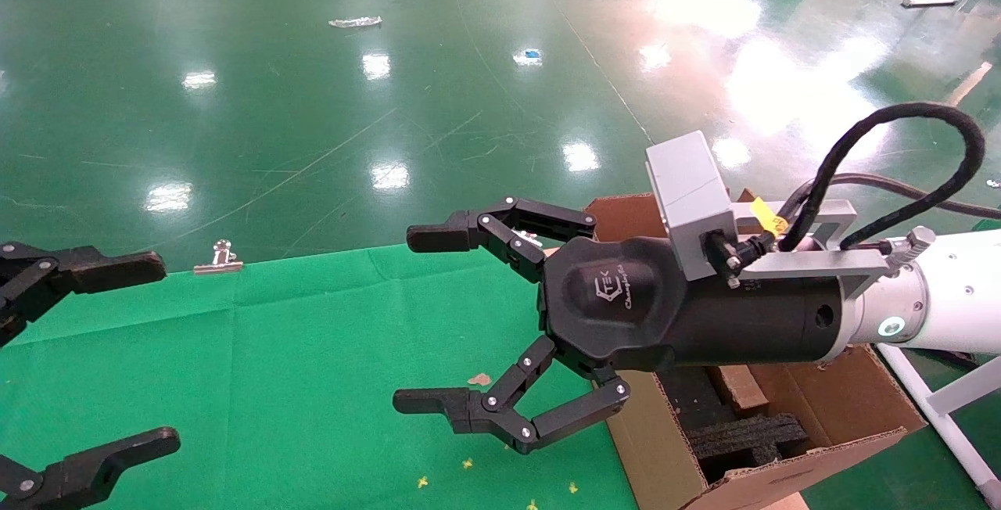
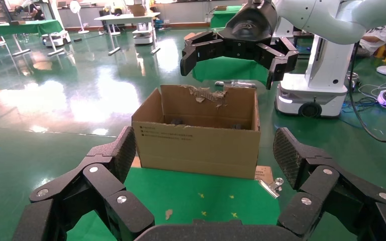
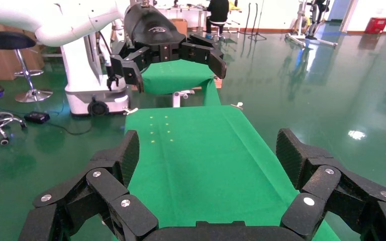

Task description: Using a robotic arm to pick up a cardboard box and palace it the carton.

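The right gripper (image 1: 453, 322) is held with its fingers spread wide and nothing between them, raised above the green cloth (image 1: 313, 353) just beside the carton (image 1: 813, 416). It is carried on the robotic arm (image 1: 938, 299), on which a grey camera block (image 1: 688, 181) and a black cable (image 1: 899, 150) are mounted. The cardboard box (image 1: 739, 389) is seen lying inside the carton, a narrow brown block set against the black foam inserts (image 1: 743, 436) that fill its floor. The carton stands at the cloth's right edge with its flaps upright; one flap's rim (image 2: 208, 94) is torn ragged. The left gripper (image 1: 86, 353) is held wide as well, empty, over the cloth's left end, well apart from the carton. A metal clip (image 1: 219, 258) is fixed on the cloth's far edge. A glossy green floor (image 1: 391, 87) lies all around.
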You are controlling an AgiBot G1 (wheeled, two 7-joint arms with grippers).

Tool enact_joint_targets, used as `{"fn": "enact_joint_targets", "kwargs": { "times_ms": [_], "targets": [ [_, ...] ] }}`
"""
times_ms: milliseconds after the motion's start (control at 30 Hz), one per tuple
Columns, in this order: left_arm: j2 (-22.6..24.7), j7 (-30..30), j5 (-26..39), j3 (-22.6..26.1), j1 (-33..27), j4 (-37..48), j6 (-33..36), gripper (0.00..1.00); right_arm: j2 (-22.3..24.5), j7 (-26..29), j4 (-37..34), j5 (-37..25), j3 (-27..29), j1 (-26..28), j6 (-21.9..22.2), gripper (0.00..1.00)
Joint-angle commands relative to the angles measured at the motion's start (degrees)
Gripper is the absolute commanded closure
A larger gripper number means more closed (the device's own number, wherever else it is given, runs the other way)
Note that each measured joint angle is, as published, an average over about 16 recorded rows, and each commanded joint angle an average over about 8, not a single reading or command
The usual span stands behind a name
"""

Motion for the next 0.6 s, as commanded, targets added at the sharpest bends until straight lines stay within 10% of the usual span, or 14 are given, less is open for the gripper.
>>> {"fn": "enact_joint_targets", "kwargs": {
  "times_ms": [33,600],
  "targets": [
    [0.0,0.0,0.0,0.0,0.0,0.0,0.0,0.0,0.0,0.0,0.0,0.0,0.0,0.0,0.0,0.0],
    [0.0,0.0,0.0,0.0,0.0,0.0,0.0,0.0,0.0,0.0,0.0,0.0,0.0,0.0,0.0,0.0]
  ]
}}
